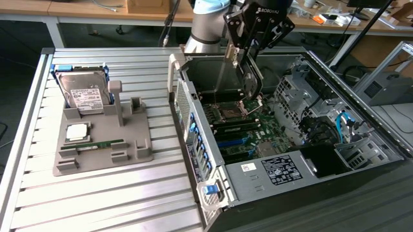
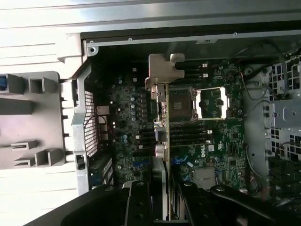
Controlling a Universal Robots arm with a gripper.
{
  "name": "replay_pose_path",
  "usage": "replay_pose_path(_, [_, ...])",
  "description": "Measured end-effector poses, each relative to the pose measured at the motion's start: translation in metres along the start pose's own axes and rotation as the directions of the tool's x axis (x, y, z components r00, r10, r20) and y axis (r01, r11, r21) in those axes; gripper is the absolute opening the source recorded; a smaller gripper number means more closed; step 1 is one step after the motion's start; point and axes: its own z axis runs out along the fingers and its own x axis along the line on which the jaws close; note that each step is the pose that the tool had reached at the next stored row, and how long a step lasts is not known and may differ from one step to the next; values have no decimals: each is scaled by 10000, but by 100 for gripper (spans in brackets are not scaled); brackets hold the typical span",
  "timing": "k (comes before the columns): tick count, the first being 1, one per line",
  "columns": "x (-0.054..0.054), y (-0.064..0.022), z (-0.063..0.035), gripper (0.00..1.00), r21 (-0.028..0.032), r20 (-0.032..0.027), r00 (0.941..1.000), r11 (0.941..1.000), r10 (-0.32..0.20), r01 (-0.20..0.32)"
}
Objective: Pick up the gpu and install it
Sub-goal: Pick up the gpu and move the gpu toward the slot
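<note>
Here, the black end effector is closed on the gpu, a thin flat rectangular expansion card with a dark face, and holds it on edge, hanging down into the open black and silver computer case. In the wrist view the two fingers pinch the card from either side, and its silver metal bracket is at the far end. The card's lower end is over the green motherboard, just beside the square metal processor socket; whether it touches the board cannot be told. On the slatted aluminium counter, towards the exterior view's left, a grey moulded fixture carries an upright silver hard drive with a white label and a narrow green RAM stick.
</note>
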Motion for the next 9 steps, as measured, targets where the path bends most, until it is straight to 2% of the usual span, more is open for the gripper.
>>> replay_pose_path(9, [-68,-16,9,27,5,1,10000,10000,0,0])
